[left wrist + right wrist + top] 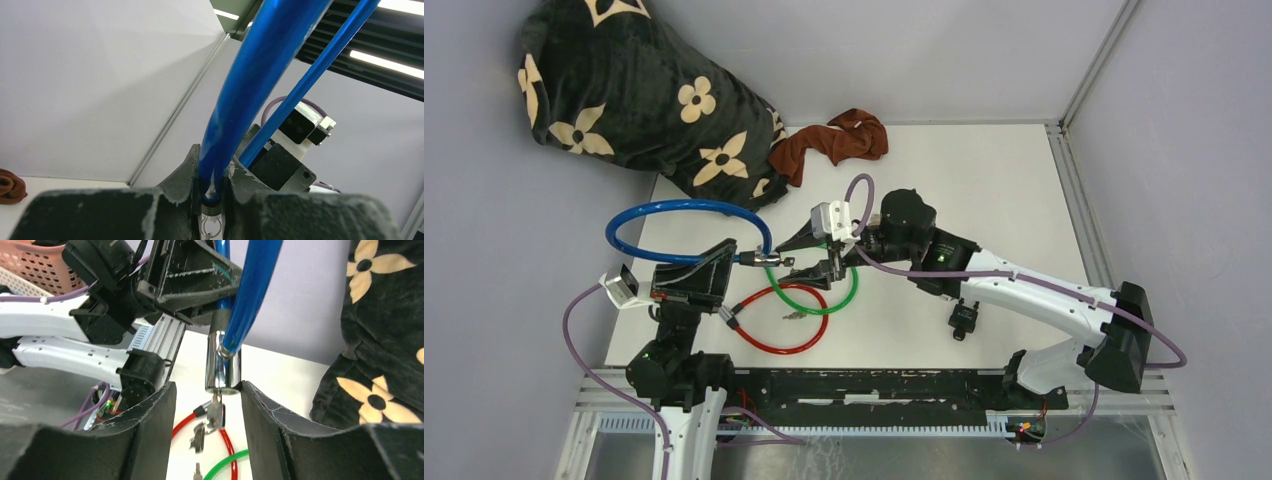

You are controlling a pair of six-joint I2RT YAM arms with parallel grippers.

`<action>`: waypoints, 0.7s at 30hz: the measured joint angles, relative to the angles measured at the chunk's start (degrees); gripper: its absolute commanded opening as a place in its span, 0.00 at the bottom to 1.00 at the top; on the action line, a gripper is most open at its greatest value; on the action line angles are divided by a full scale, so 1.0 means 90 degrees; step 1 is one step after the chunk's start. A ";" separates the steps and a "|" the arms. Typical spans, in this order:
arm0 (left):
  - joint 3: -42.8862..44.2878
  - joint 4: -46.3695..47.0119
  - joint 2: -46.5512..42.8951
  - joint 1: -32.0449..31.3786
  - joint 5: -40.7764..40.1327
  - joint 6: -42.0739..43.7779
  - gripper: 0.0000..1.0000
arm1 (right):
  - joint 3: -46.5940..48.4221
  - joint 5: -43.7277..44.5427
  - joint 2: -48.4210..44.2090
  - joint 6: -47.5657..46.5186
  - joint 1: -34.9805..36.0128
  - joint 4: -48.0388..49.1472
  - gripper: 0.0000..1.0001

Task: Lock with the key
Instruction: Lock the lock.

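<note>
I am working over a flat white table point(984, 180) with grey walls point(874, 50) around it. My left gripper point(212, 195) is squeezing tight on the thick blue cable loop point(674, 207), near the table's left side. Its shiny silver lock tube point(223, 362) is lying sideways, pointing right. The small metal key point(215, 409) is sticking out of that end. My right gripper point(207, 390) is standing open, one finger on each side of the tube.

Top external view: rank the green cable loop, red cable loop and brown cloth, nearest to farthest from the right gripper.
1. Green cable loop, right beneath the right gripper.
2. Red cable loop, toward the near side.
3. Brown cloth, at the far side.
</note>
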 measured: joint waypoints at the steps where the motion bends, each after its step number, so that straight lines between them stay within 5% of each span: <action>1: 0.0000 0.0007 0.0002 0.0000 0.0017 0.0000 0.02 | 0.0002 -0.0107 -0.0058 -0.0044 -0.0061 -0.0153 0.54; 14: 0.0000 0.0041 0.0000 0.0002 0.0022 0.0000 0.02 | 0.0391 -0.0466 0.0053 -0.0175 -0.0306 -0.1326 0.47; 21: 0.0000 0.0041 0.0000 0.0002 0.0022 0.0000 0.02 | 0.0619 -0.0556 0.0260 -0.0119 -0.0306 -0.1433 0.00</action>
